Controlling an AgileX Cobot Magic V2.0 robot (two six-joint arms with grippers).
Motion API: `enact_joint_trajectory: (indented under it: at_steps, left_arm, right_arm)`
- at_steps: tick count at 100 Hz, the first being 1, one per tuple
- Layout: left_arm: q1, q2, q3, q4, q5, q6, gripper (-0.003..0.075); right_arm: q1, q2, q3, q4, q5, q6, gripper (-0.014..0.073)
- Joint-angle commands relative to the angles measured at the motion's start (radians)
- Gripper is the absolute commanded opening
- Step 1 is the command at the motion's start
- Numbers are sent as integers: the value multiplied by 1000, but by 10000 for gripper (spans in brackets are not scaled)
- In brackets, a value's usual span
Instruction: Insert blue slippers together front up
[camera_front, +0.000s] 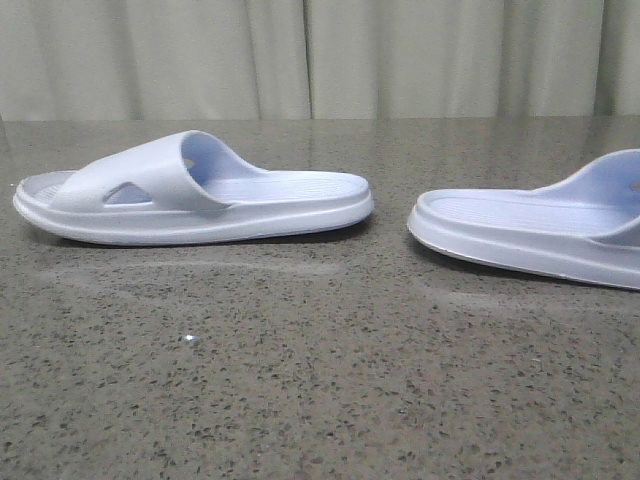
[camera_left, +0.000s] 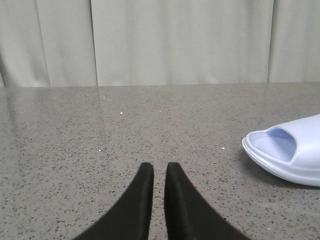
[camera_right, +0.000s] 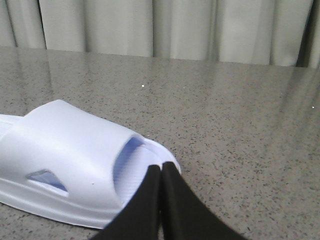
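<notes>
Two pale lavender-blue slippers lie flat, soles down, on the dark speckled table. In the front view the left slipper (camera_front: 190, 190) has its toe to the left, and the right slipper (camera_front: 540, 225) is cut off by the right edge. Neither gripper shows in that view. My left gripper (camera_left: 159, 167) is empty, with its fingers nearly together. It hovers over bare table, and one slipper's open toe end (camera_left: 290, 155) lies off to its side. My right gripper (camera_right: 161, 166) is shut and empty, its tips just in front of the other slipper's (camera_right: 75, 165) toe rim.
The speckled stone table (camera_front: 300, 380) stretches back to a pale pleated curtain (camera_front: 320, 55) at its far edge. A gap of bare table separates the two slippers in the front view.
</notes>
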Motion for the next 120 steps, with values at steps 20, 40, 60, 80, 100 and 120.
enact_joint_trajectory:
  at_steps: [20,40,60,80,100,120]
  left_arm:
    - [0,-28,10,0,-83,-5,15]
    - [0,-28,10,0,-83,-5,15]
    - [0,-28,10,0,-83,-5,15]
    - [0,-28,10,0,-83,-5,15]
    - [0,-28,10,0,-88,-5,15]
    - [0,-28,10,-92,-138,-5,15]
  right_arm:
    - [-7,-12,22,-9,-78,0,-78]
    - [-7,-12,22,-9,-78,0,-78]
    - [-7,-12,22,-9,-78,0,-78]
    - [-7,-12,22,-9,-87,0,-78]
    - [-7,-12,22,-9,-120,0,-78]
    - [-7,-12,22,11,-227,0,-78]
